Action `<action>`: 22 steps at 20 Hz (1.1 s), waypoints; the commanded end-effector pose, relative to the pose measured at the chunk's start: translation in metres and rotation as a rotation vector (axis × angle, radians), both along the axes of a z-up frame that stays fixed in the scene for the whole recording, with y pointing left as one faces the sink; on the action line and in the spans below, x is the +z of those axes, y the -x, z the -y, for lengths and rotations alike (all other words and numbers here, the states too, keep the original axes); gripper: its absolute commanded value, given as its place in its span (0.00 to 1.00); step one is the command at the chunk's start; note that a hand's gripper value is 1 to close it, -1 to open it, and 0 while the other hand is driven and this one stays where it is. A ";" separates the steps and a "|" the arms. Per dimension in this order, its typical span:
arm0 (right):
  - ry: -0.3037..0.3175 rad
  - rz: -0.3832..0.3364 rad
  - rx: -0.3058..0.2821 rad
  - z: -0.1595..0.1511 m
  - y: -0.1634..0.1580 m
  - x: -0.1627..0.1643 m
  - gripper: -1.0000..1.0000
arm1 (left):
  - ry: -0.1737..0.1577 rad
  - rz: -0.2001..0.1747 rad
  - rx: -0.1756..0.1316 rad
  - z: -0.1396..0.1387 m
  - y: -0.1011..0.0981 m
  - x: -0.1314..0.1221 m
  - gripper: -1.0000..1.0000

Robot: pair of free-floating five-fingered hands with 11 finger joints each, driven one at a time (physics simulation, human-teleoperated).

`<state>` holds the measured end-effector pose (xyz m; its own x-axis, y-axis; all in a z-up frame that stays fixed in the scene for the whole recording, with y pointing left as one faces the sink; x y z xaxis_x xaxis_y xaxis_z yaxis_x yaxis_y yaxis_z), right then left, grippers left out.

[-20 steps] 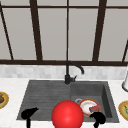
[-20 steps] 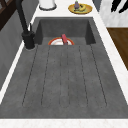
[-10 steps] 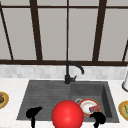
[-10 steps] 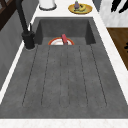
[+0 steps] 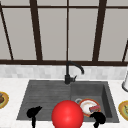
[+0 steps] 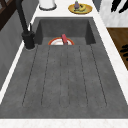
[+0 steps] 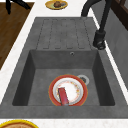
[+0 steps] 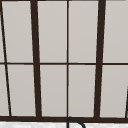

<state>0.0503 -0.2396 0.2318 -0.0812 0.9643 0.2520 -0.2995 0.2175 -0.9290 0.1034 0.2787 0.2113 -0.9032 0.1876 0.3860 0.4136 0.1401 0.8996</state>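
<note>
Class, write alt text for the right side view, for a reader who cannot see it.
A round red-rimmed white plate lies in the dark grey stone sink basin with a small red block on it. A black tap stands at the right, beyond the basin.

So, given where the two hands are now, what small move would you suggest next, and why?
Probably ease the right hand forward and down toward the red block lying on the plate in the basin: it is the nearer hand, and neither it nor the left hand holds anything.
</note>
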 end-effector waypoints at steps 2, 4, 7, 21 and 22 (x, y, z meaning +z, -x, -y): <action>0.000 0.000 0.000 0.000 0.000 0.000 0.50 | -0.003 -0.011 0.130 0.000 0.000 -0.012 0.00; 0.000 0.000 0.000 0.000 0.000 0.000 0.50 | -0.009 -0.013 0.141 0.000 0.000 -0.016 0.00; 0.000 0.000 0.000 0.000 0.000 0.000 0.50 | -0.019 -0.009 0.157 0.000 -0.001 -0.022 0.00; -0.002 0.002 0.061 0.003 0.000 0.000 0.00 | -0.056 0.013 0.088 0.001 -0.009 -0.028 0.50; -0.003 -0.008 0.078 0.005 -0.001 0.000 0.00 | -0.055 0.016 0.090 0.001 -0.009 -0.028 0.50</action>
<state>0.0500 -0.2410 0.2318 -0.0950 0.9615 0.2580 -0.3124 0.2172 -0.9248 0.1120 0.2781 0.1836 -0.9228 0.0834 0.3761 0.3843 0.1280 0.9143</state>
